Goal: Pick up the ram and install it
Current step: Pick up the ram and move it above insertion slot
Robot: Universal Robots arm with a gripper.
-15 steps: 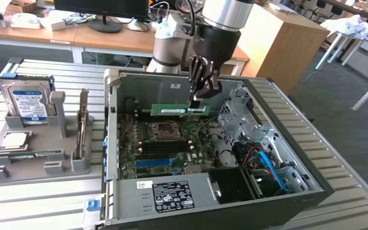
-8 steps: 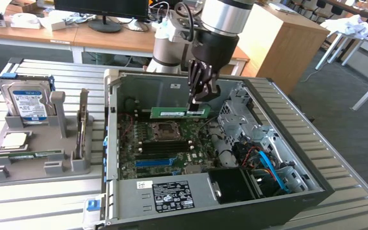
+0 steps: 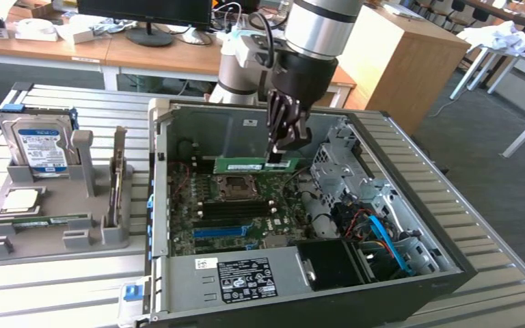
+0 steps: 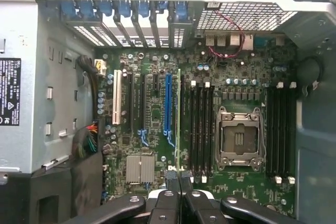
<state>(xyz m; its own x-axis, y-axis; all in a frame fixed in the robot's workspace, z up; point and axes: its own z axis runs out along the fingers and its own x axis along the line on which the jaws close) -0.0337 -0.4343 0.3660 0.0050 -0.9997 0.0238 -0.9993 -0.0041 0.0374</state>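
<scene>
Step in hand, as I read it: pick-up looks done, install not yet. The ram [image 3: 249, 165] hangs in the air inside the open computer case [image 3: 159, 178], not seated. The tool [image 3: 281, 158] is clamped on one end of it, fingers squeezed nearly together on the board.

In the ext. view the stick sits level, label side to the cam, above the main board and near the case's back wall. From the wrist cam it's edge-on, a thin green line between the long blue slot [image 4: 168, 106] and the bank of black memory slots [image 4: 202, 129]. So prob. not over a slot yet, tho the angle makes that hard to judge.

Next move, my call: the lower edge has to sit parallel to one black slot and centred over it, then a straight, even push. Gripping at one end means tilt risk.

Writing:
- Ram label: white, print too small to read.
- Power supply label [image 3: 244, 277]: rows of marks, unreadable.
- Black sticker [image 4: 9, 92] on the case wall: white text, illegible.
- Hard drive [image 3: 36, 147], on the grey tray [image 3: 25, 247] on the surface [image 3: 491, 232]: blue-white label, no brand I can make out.
</scene>
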